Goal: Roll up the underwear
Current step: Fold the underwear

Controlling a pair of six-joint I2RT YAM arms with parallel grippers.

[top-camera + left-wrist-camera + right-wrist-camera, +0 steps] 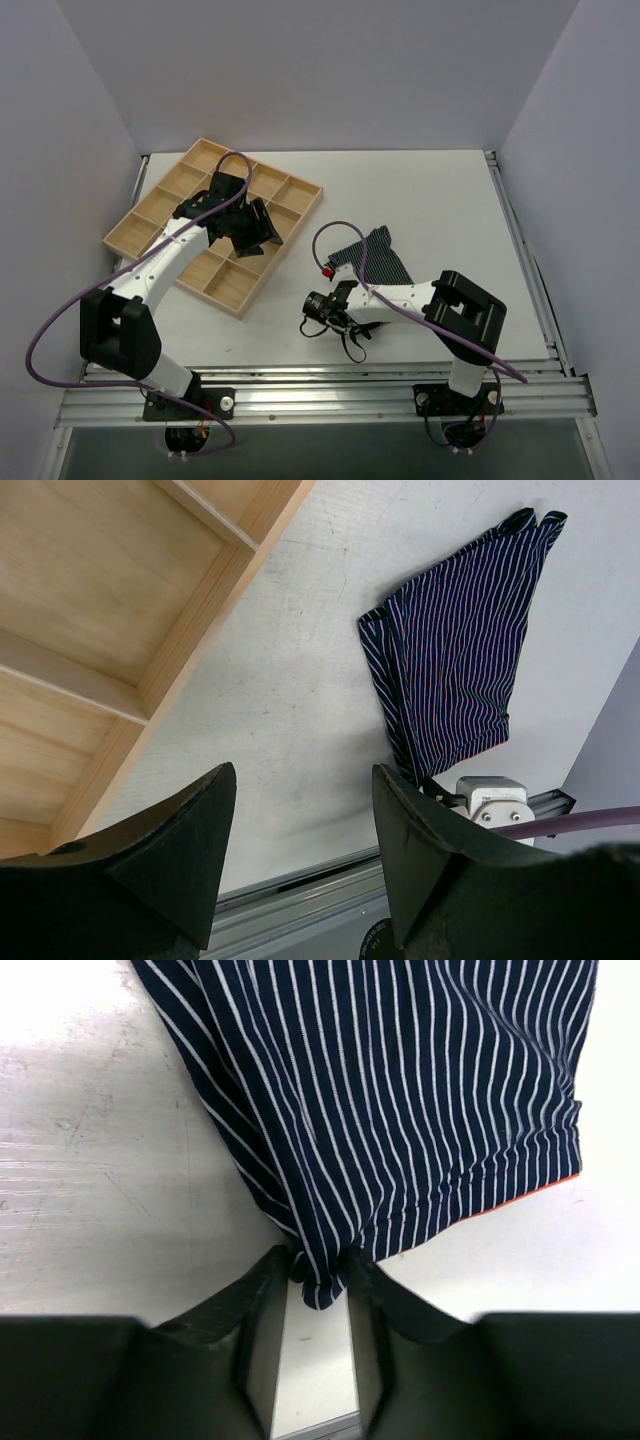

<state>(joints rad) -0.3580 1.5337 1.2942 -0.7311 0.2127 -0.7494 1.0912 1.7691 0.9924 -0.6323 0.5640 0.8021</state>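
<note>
White surface (90,1180) carries the underwear (400,1110) flat, unrolled; my right tool (318,1282) pinches its near corner, left tool (303,790) wide, empty.

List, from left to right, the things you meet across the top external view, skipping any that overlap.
wooden tray → underwear → right arm's shoulder
</note>
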